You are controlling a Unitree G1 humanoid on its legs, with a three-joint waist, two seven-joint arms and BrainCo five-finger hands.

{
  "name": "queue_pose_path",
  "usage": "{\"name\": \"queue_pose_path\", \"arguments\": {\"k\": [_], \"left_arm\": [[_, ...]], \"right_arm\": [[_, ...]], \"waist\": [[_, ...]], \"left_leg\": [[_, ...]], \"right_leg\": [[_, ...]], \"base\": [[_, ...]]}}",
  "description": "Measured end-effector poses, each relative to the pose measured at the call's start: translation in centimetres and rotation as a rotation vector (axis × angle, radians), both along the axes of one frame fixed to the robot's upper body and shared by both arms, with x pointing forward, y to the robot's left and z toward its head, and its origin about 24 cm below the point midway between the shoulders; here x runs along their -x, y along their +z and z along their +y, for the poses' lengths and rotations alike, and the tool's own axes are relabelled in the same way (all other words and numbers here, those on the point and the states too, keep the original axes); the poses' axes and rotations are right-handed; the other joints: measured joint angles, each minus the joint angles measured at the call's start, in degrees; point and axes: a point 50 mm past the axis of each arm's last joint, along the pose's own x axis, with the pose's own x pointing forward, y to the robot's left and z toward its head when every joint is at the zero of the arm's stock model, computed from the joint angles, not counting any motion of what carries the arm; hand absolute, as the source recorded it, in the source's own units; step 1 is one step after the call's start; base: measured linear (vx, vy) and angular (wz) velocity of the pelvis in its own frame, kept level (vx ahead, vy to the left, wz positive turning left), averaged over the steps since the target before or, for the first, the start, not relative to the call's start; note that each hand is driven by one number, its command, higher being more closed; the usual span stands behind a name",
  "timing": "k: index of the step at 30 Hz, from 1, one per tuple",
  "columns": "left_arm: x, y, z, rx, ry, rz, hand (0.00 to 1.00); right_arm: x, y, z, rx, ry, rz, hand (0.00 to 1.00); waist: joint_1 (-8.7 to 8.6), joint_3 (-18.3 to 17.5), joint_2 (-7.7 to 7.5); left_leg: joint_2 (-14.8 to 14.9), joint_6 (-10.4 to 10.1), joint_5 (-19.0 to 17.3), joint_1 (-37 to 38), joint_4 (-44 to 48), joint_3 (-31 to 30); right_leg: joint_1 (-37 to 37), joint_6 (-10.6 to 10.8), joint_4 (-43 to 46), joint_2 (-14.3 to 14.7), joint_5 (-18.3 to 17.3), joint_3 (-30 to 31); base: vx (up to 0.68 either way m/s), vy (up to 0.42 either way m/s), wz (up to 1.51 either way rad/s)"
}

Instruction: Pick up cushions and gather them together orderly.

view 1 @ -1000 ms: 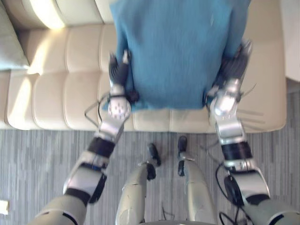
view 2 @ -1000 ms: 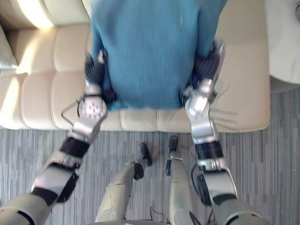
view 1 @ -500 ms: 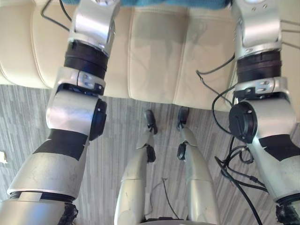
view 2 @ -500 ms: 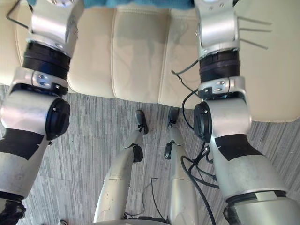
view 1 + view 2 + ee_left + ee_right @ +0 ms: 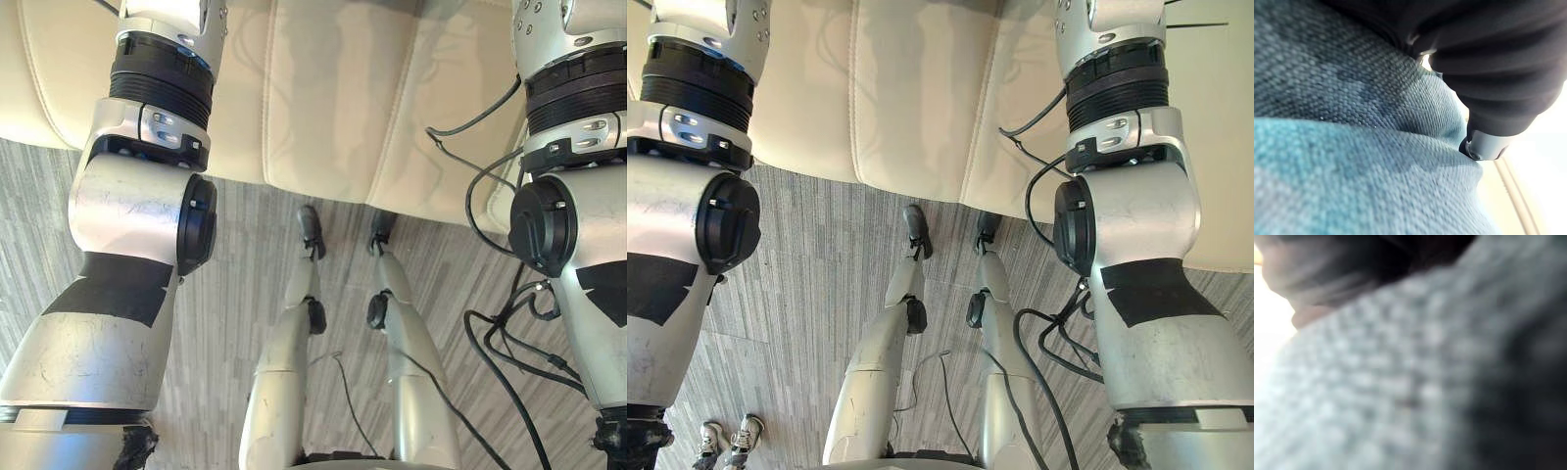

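Cushion: I see the blue woven cushion [image 5: 1352,147] hard up against both hands. I cannot place it relative to the seat from here.
Left hand: my left hand [image 5: 1498,73] has its dark cover and a silver part pressed into the weave. I cannot tell whether it is spread flat, clamped on the cloth or letting go of it.
Right hand: my right hand [image 5: 1352,259] is a dark blur against the same kind of weave. I cannot tell its state either.
Progress: I judge one cushion is being handled by the two hands; whether they are holding it or letting it go I cannot tell. Setting it down beside the others, and squaring them up, is not yet done.
Wrist views: these give me the contact with the cushion.
Eye views: these give me the cream sofa [image 5: 333,98] at its front edge, the grey striped carpet [image 5: 245,294], and a person's shoes [image 5: 728,438] at the lower left.
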Motion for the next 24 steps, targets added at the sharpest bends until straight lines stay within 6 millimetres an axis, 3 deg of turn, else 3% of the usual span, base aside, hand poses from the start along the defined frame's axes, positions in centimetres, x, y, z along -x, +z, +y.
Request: {"name": "queue_pose_path", "arguments": {"k": [3, 6, 11, 14, 16, 19, 21, 23, 24], "left_arm": [[-0.8, -1.2, 0.6, -0.03, -0.008, 0.045, 0.0], [-2.0, -3.7, 1.7, -0.044, 0.01, 0.115, 0.0], [-3.0, -6.5, 2.9, -0.057, 0.02, 0.169, 0.0], [-3.9, -10.2, 4.1, -0.043, 0.0, 0.244, 0.0], [-3.7, -11.8, 5.1, -0.015, -0.011, 0.243, 0.0], [-2.3, -14.6, 7.2, 0.015, -0.004, 0.19, 0.0], [-0.8, -16.6, 8.6, 0.057, 0.007, 0.157, 0.0], [1.6, -20.4, 9.9, 0.071, 0.011, 0.141, 0.0], [2.3, -21.4, 10.2, 0.071, 0.012, 0.142, 0.0]], "right_arm": [[-0.6, -0.5, 0.1, 0.068, 0.001, 0.031, 0.0], [-1.4, -1.7, 0.3, 0.151, 0.001, 0.072, 0.0], [-2.8, -4.7, -0.8, 0.186, -0.016, 0.151, 0.0], [-3.6, -7.3, -1.8, 0.207, -0.044, 0.195, 0.0], [-2.7, -7.8, -2.3, 0.235, -0.051, 0.134, 0.0], [0.3, -8.5, -4.3, 0.273, -0.112, -0.027, 0.0], [2.3, -10.5, -5.9, 0.281, -0.162, -0.09, 0.0], [4.5, -15.0, -7.6, 0.321, -0.207, -0.072, 0.0], [5.0, -16.3, -7.8, 0.339, -0.211, -0.057, 0.0]], "waist": [[-0.24, 0.02, -0.04], [-1.06, 0.03, -0.06], [-1.49, 0.17, -0.3], [-1.59, 0.16, -0.34], [-1.73, 0.15, -0.35], [-1.92, 0.17, -0.38], [-2.1, 0.28, -0.56], [-2.13, 0.14, -0.92], [-2.24, 0.0, -1.16]], "left_leg": [[0.21, -0.01, 0.0, 0.12, -0.23, 1.07], [0.38, -0.01, -0.02, 0.5, -0.23, 3.13], [0.41, 0.0, -0.05, 2.05, -0.18, 3.88], [0.67, 0.18, -0.42, 5.32, -0.12, 4.59], [0.97, 0.71, -1.18, 6.59, -0.04, 4.7], [1.16, 1.39, -1.74, 8.54, 0.05, 4.71], [1.47, 2.4, -2.48, 10.95, 0.63, 4.97], [1.74, 3.08, -3.97, 15.62, 2.2, 4.96], [1.79, 3.08, -4.79, 16.59, 2.91, 4.94]], "right_leg": [[0.0, 0.1, -0.39, 0.22, 0.08, 0.62], [0.08, 0.37, -0.38, 0.26, 0.27, 1.23], [1.31, 0.39, -0.27, 0.31, 0.29, 2.07], [4.5, 0.4, -0.26, 0.54, 0.28, 2.31], [5.82, 0.4, -0.25, 0.86, 0.28, 2.32], [7.84, 0.49, -0.25, 1.05, 0.15, 2.35], [10.72, 1.56, -0.27, 1.15, -0.67, 2.47], [15.9, 1.52, 0.5, 1.11, -2.19, 2.37], [16.91, 1.56, 1.16, 0.99, -2.85, 2.38]], "base": [[0.06, 0.126, -0.07], [0.05, 0.14, -0.1], [0.01, 0.103, -0.06], [-0.05, 0.072, -0.08], [-0.04, 0.043, -0.05], [-0.02, 0.036, -0.01], [-0.02, 0.033, 0.0], [0.0, 0.0, 0.0], [0.0, 0.0, 0.0]]}}
